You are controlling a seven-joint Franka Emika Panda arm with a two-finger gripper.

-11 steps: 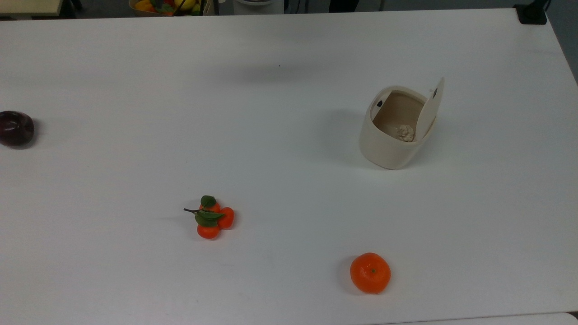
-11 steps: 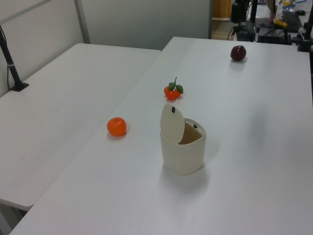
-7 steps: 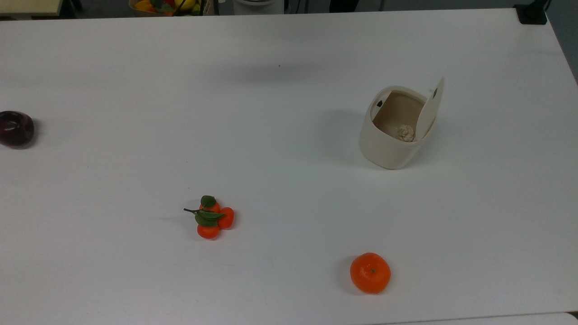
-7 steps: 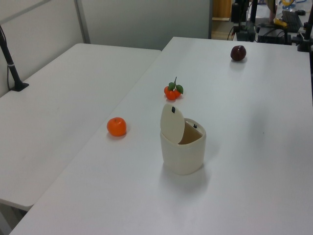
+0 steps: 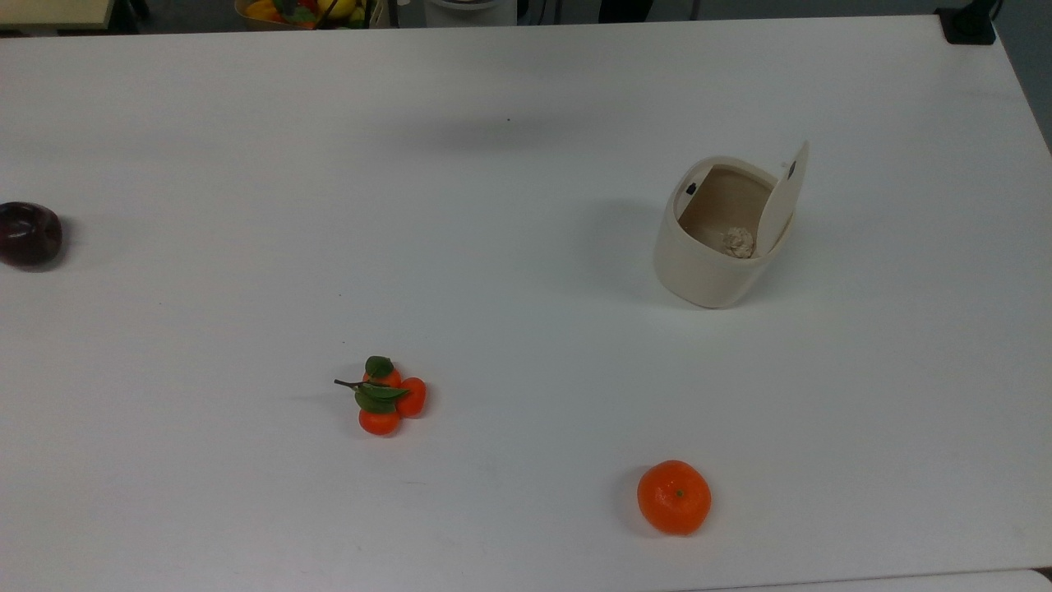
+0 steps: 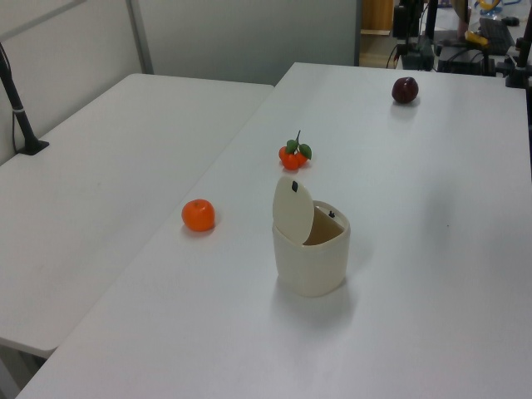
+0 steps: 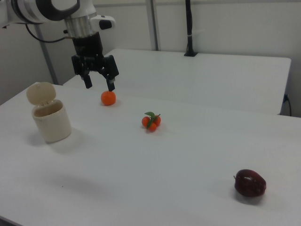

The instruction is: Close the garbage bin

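The cream-beige garbage bin stands on the white table with its flat lid swung upright. A small black button shows on the lid. A crumpled scrap lies inside the bin. My gripper appears only in the right view, hanging open high above the table, to the right view's right of the bin and well apart from it. Nothing is between its fingers.
A single orange, a leafy cluster of small oranges and a dark red apple lie on the table. A second white table adjoins it.
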